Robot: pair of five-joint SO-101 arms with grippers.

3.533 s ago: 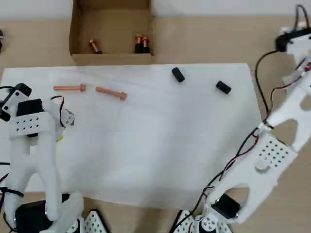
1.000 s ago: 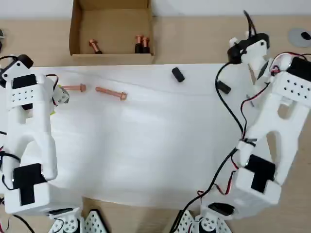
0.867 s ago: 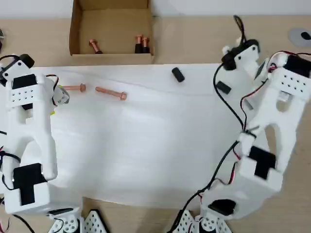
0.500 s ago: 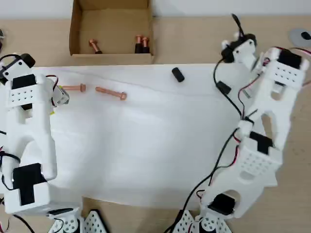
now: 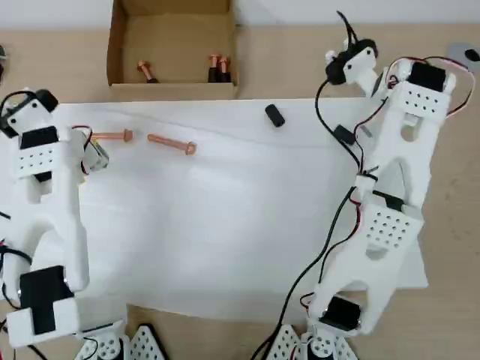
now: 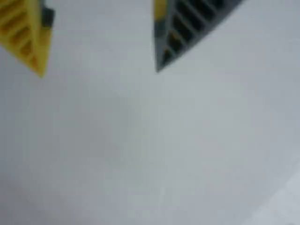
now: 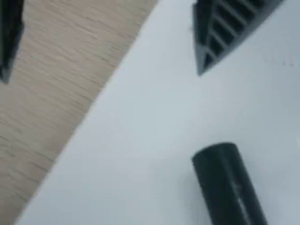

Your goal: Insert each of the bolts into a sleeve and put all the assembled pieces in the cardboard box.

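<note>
1. While both arms stand over the white sheet (image 5: 225, 240), the left gripper (image 6: 98, 70) hangs above bare sheet, its yellow and grey fingertips spread apart and holding nothing.
2. Across the sheet, the right gripper (image 7: 102, 75) is likewise released, its tips wide over the sheet's edge and the wooden table (image 7: 56, 70); a black sleeve (image 7: 229, 183) lies on the sheet close by, untouched.
3. Farther out, a copper bolt (image 5: 107, 136) lies just beside the left gripper, with a second bolt (image 5: 171, 143) near it.
4. A second sleeve (image 5: 274, 115) lies by the sheet's far edge.
5. Just beyond that edge, the cardboard box (image 5: 116, 45) holds a lone assembled piece (image 5: 146, 72) and an assembled pair (image 5: 219, 71).
</note>
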